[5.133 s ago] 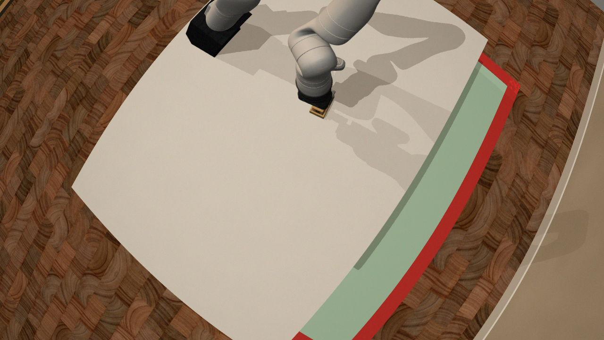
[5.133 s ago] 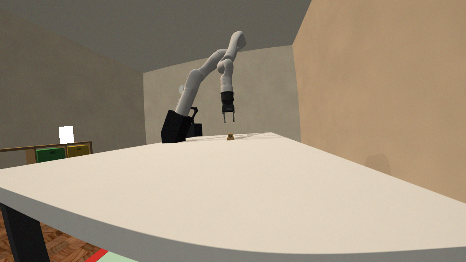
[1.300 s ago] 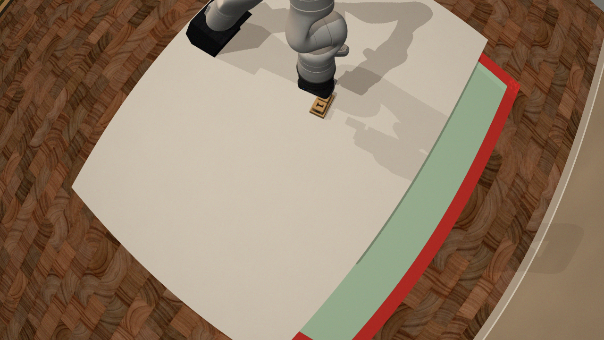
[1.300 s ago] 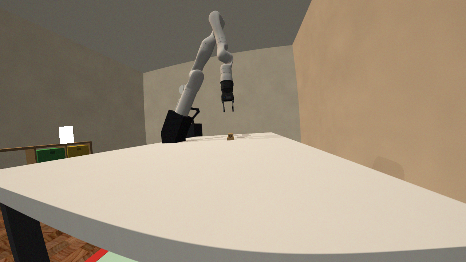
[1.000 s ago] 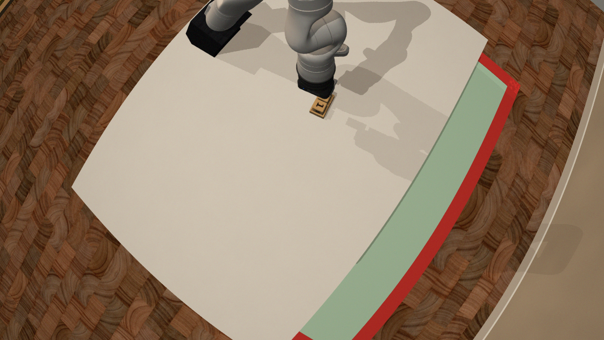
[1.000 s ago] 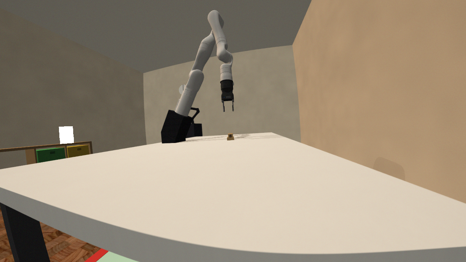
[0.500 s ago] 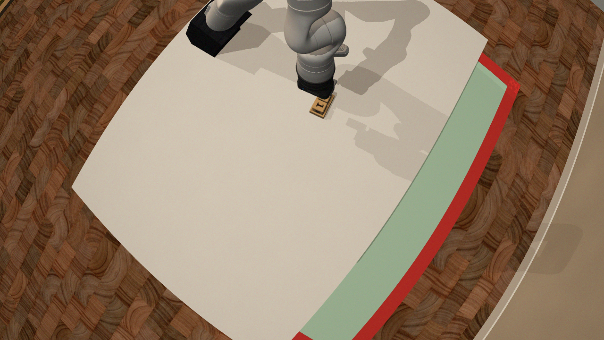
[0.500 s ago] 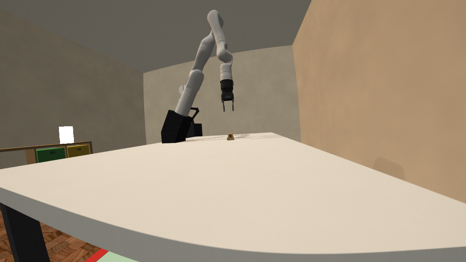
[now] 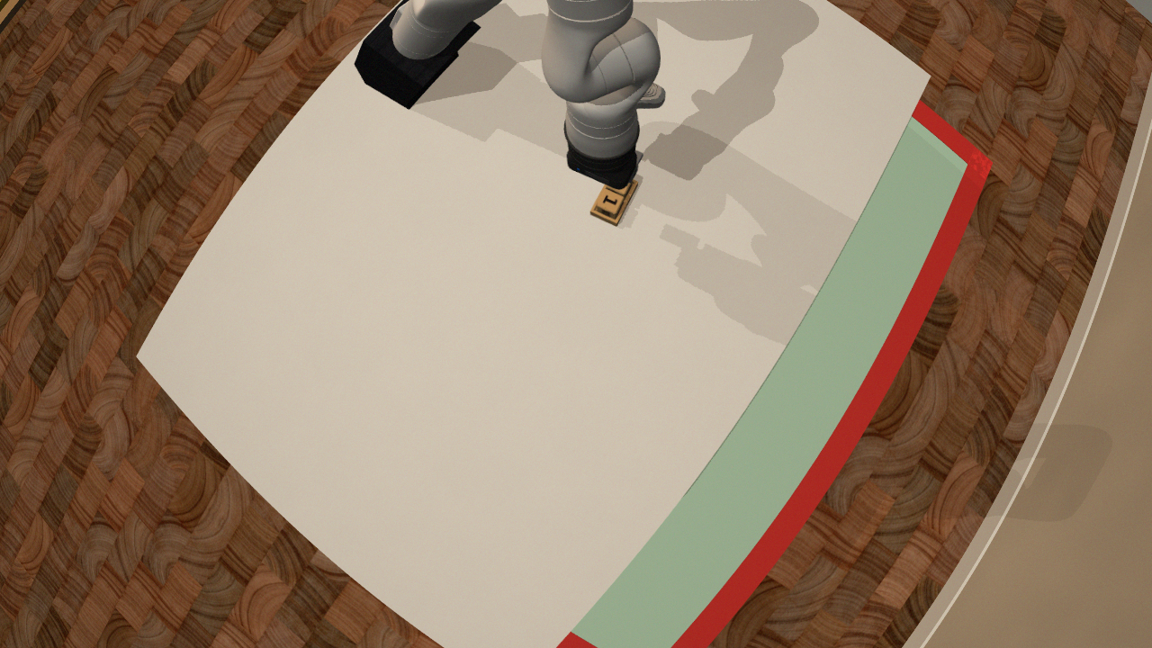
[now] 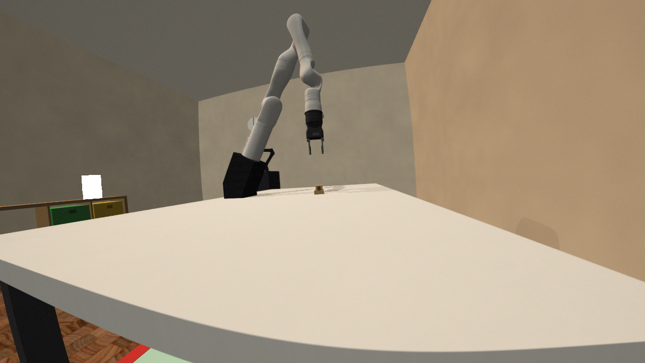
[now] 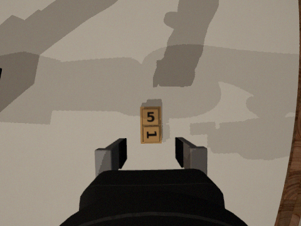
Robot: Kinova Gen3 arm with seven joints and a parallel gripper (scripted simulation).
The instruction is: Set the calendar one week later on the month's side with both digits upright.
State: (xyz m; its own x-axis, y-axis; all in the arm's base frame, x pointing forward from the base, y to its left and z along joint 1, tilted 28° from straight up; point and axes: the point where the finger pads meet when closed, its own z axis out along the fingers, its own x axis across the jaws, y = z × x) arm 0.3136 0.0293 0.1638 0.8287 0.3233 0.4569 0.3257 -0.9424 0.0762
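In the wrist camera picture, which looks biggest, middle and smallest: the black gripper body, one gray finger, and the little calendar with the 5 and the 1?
1. Gripper body: by far the largest, but nearest the camera.
2 and 3. One finger and the calendar look about alike; the calendar lies farther off, so I won't rank them.

Wooden cubes [image 11: 150, 125] in tray, tops 5, 1.

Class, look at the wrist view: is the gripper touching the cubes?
No: the open gripper hangs well above the cubes.

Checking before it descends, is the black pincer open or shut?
Open: the black pincer has its grey fingers spread wide, nothing between them.
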